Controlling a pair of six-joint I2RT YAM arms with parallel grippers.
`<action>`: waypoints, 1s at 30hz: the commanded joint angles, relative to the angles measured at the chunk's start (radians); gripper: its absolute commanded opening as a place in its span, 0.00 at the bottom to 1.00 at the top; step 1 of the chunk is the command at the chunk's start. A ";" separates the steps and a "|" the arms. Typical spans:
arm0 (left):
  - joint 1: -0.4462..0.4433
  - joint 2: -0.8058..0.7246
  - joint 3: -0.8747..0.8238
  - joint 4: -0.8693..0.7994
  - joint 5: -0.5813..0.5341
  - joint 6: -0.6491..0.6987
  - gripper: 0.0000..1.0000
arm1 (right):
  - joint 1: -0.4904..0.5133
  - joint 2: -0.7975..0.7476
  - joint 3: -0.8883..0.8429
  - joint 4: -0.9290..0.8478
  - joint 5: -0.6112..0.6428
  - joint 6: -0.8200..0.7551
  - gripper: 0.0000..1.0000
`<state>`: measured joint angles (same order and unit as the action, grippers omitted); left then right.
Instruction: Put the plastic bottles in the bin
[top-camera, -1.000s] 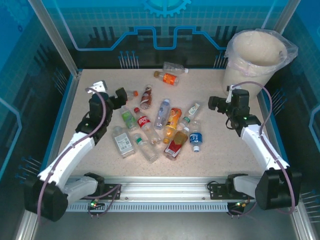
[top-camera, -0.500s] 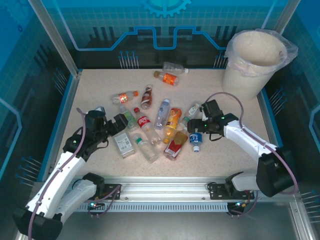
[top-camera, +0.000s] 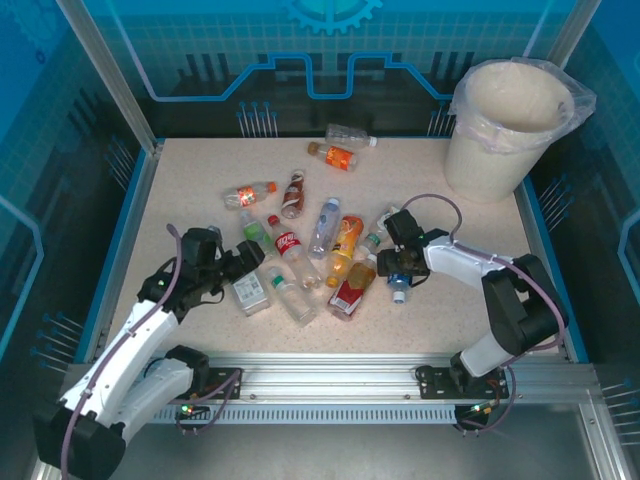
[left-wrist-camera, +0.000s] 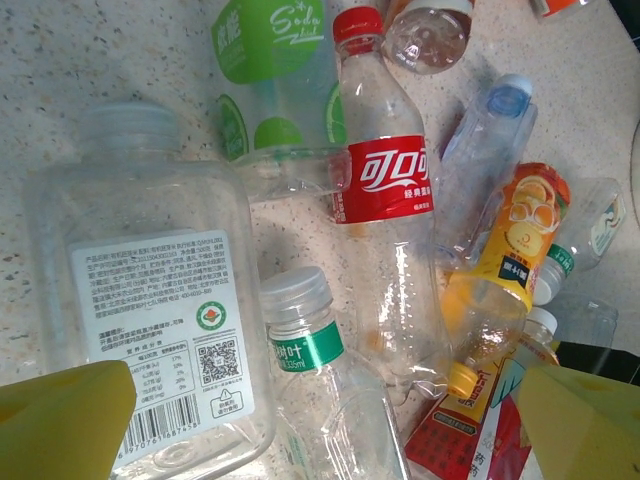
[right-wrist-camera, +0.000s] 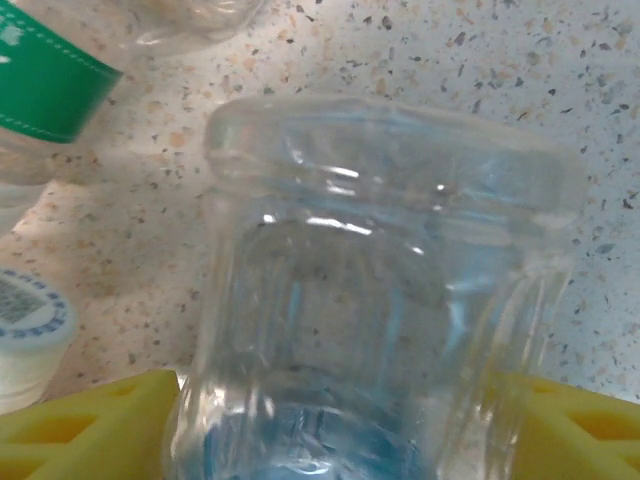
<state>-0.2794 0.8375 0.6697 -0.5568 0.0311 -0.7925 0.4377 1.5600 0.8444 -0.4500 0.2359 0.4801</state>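
step in hand, as i read it: r arm takes one bottle to carry to the bin. right gripper (top-camera: 401, 262) sits low over the blue-label bottle (right-wrist-camera: 380, 300), which lies on the table (top-camera: 190, 170) at the right edge of the heap of plastic bottles (top-camera: 300, 245). jaws straddle its clear body at about the blue label band, a yellow finger (right-wrist-camera: 90, 425) on each side, right up against the walls. can't tell if they truly clamp it or just touch.

to do it well: squeeze only till the wall gives a bit. thin empty plastic prob dents and can squirt out sideways. lift straight up first, clear of the green-band bottle (right-wrist-camera: 45, 95) just beside it, and check the bottle isn't tilting in the grip. then swing to the bin (top-camera: 480, 165), far right corner, well apart from the heap. get past the rim before letting go. the bag liner flares out over the rim, so don't snag it.

left gripper (left-wrist-camera: 325, 385) hangs w/ jaws wide apart over the square clear bottle (left-wrist-camera: 150, 300), nothing held. best it works its own side so the arms don't cross.
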 joint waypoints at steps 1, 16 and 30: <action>-0.016 0.033 -0.006 0.065 0.031 -0.030 0.99 | -0.002 0.029 -0.011 0.066 0.021 0.010 0.75; -0.038 0.080 0.011 0.121 -0.043 -0.053 0.99 | -0.039 -0.356 -0.062 0.102 0.034 -0.065 0.53; -0.038 0.114 0.014 0.223 -0.049 -0.096 0.99 | -0.462 -0.382 0.434 0.154 -0.379 -0.055 0.48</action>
<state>-0.3099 0.9524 0.6704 -0.3660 -0.0105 -0.8597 0.0349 1.1141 1.1736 -0.3222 -0.0410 0.3912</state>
